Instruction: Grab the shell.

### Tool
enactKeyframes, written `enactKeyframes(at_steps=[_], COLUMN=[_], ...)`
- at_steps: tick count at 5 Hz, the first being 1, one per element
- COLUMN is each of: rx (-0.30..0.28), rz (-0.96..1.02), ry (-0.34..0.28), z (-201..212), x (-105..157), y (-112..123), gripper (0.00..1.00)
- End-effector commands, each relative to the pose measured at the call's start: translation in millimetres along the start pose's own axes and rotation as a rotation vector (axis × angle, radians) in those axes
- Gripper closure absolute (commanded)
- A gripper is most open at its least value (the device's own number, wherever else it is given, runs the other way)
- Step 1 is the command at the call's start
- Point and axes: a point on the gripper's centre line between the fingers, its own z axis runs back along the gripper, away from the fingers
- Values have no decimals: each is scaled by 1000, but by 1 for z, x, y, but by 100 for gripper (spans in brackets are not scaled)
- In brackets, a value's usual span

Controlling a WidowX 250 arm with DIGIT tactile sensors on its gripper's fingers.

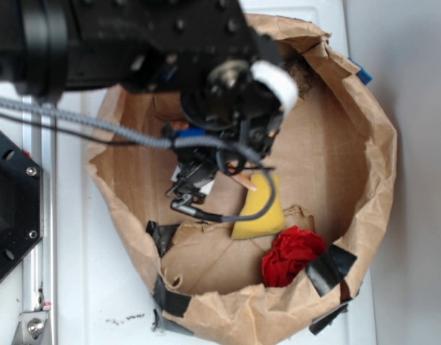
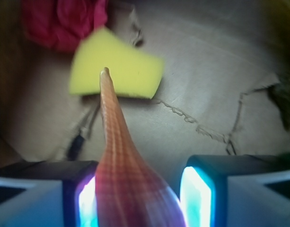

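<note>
The shell (image 2: 130, 189) is gripped between the jaws of the gripper (image 2: 135, 198), its broad body lodged between the lit pads. Its long axis is directed away from the wrist camera, the thin tip pointing toward the yellow sponge (image 2: 117, 68) on the floor of the paper bag (image 1: 364, 165).

No text, label, brand, number or sign can be read in either view.
</note>
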Motion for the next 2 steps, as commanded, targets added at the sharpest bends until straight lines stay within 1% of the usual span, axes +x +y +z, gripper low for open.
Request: enactKeyframes(at_steps=[1,2], rx=[183,214], rz=[285,375], ry=[-138,-135], z=[76,91], x=[10,16], y=[-8,-2], gripper=[100,100])
